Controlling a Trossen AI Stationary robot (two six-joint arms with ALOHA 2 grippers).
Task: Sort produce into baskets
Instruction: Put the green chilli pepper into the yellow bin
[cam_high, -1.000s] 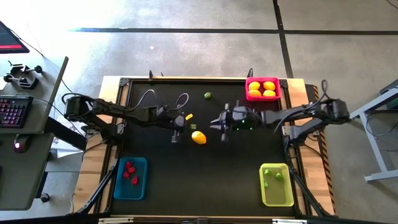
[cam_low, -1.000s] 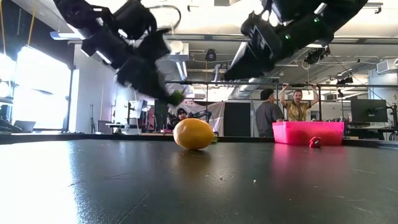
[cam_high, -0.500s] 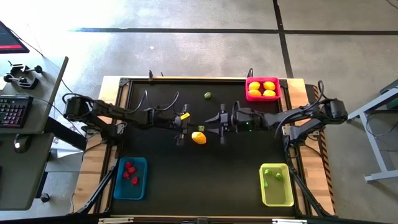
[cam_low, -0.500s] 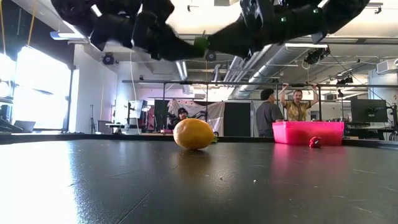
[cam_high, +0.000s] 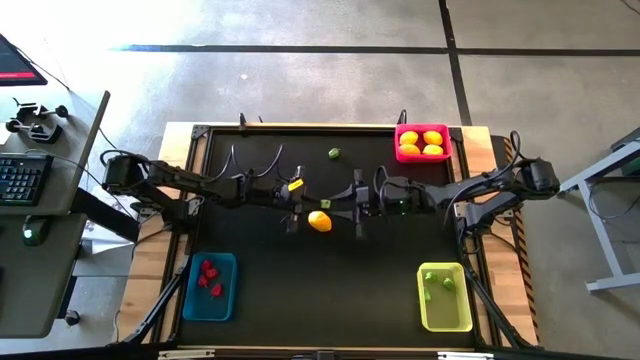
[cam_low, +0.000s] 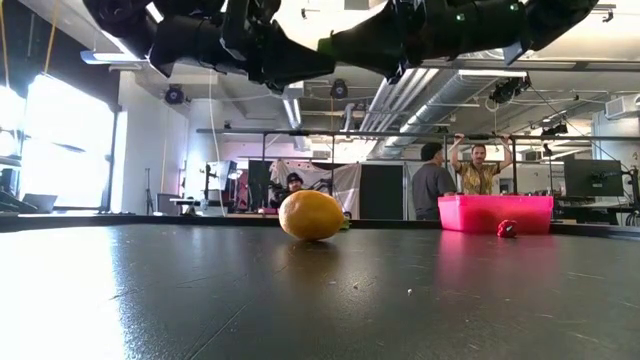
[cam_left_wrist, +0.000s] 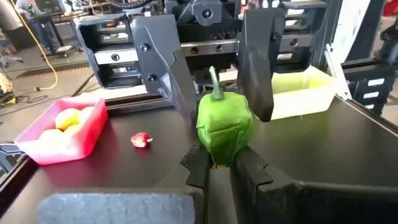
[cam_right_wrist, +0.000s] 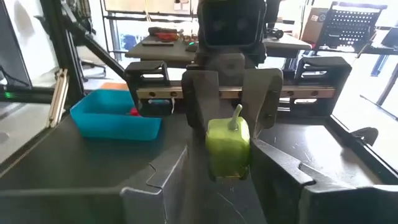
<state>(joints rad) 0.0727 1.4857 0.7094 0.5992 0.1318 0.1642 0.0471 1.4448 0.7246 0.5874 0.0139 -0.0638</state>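
A small green pepper (cam_left_wrist: 224, 127), glossy and lumpy with a curved stem on top, hangs in mid-air above the middle of the worktop (cam_high: 330, 290), where the two arms meet. The left gripper (cam_left_wrist: 219, 163) is clamped on its lower end, fingers nearly together, while the right gripper (cam_right_wrist: 219, 163) has its fingers apart on either side of the same pepper without visibly pressing it; this looks like a handover from left arm to right, not yet completed. Just beneath the meeting point a yellow lemon (cam_high: 319, 221) lies loose on the worktop, and a small green piece (cam_high: 334, 153) sits farther back, also unsorted. A small red piece (cam_low: 507, 229) rests on the worktop just beside the pink basket (cam_high: 421, 128). That basket, at the far right corner, already holds four lemons; the blue basket (cam_high: 209, 303) at the near left holds a few red pieces, and the yellow-green basket (cam_high: 445, 310) at the near right holds a couple of green ones. Judging by this, most of the sorting is done: the pepper probably belongs in the yellow-green basket on the right arm's side, and the lemon, the green piece and the stray red piece remain. People stand in the room beyond the worktop.
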